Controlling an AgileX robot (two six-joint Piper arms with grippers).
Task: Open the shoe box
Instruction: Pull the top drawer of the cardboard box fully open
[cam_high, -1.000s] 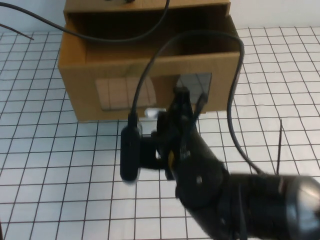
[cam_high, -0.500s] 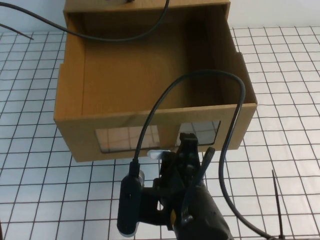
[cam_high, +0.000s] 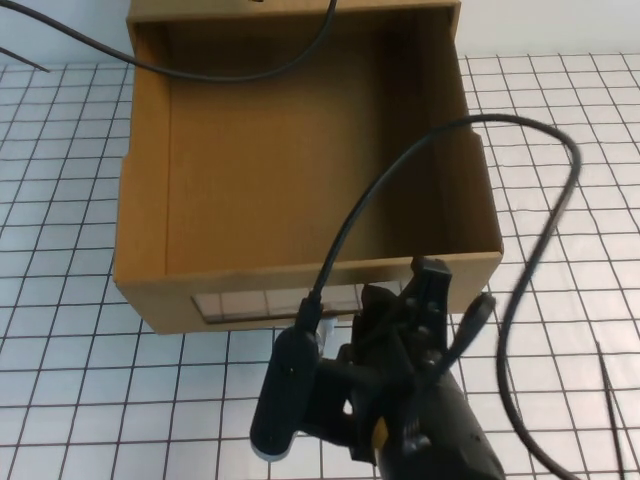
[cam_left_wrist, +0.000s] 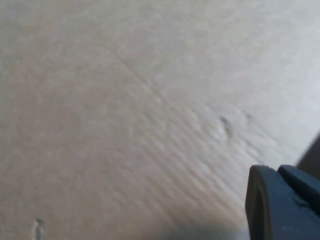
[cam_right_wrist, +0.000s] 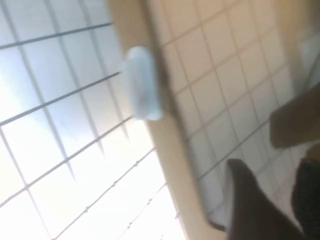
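Black fingers of the right gripper (cam_high: 405, 290) stand parted at the near wall of the shoe box (cam_high: 150, 290), with nothing held between them. The white pull tab (cam_right_wrist: 142, 90) on that wall lies beside them, ungripped. Whether a fingertip touches the rim cannot be told.

The box looks open, its brown floor bare to the high view, so the risks lie in the retreat. A fingertip raised too close could hook the rim and tip or drag the light cardboard. The arm's cable (cam_high: 540, 200) loops over the near right corner and could snag there if the arm swings left or forward.

Room is best straight back toward the robot, over the gridded table (cam_high: 80, 380). The box walls block the way ahead.

The left gripper (cam_left_wrist: 282, 202) is not in the high view. Its own camera shows it close over a pale, scuffed surface, grip state unknowable. A 2nd cable (cam_high: 230, 72) crosses the box's far edge.
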